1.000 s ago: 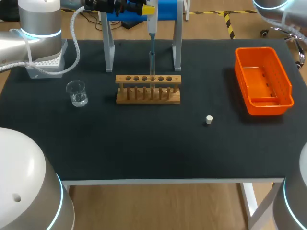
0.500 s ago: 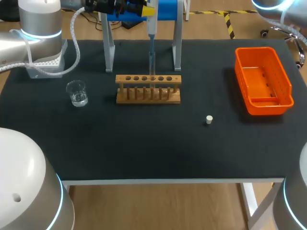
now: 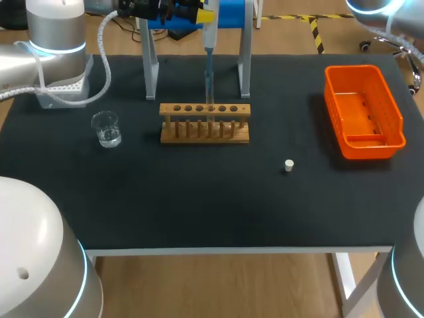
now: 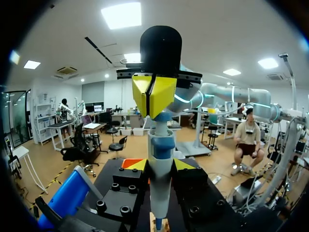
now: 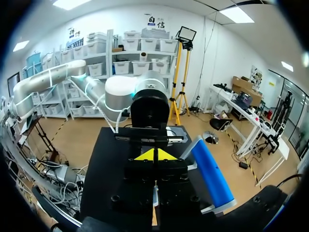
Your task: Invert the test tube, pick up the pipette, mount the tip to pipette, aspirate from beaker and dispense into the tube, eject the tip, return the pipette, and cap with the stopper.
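Observation:
My left gripper (image 3: 201, 12) is at the back of the table, shut on the white and blue pipette (image 3: 209, 36), which hangs upright. In the left wrist view the pipette (image 4: 160, 193) stands between the yellow fingertips of this gripper (image 4: 160, 165). Its tip points down into the test tube (image 3: 209, 91) standing in the wooden rack (image 3: 232, 109). My right gripper (image 4: 154, 96), shut, sits right on the pipette's top end; its own view shows the closed yellow tips (image 5: 154, 155). The beaker (image 3: 106, 128) with some liquid stands left of the rack. The white stopper (image 3: 289, 165) lies to the right.
An orange bin (image 3: 363, 109) sits at the right edge. A white tip box (image 3: 63, 89) stands at the back left. The blue pipette stand's white legs (image 3: 152, 66) rise behind the rack. My right arm (image 3: 377, 13) enters at the back right.
The pipette and its tip have shifted very slightly to the left above the rack. My right gripper has moved slightly down. Nothing else has moved.

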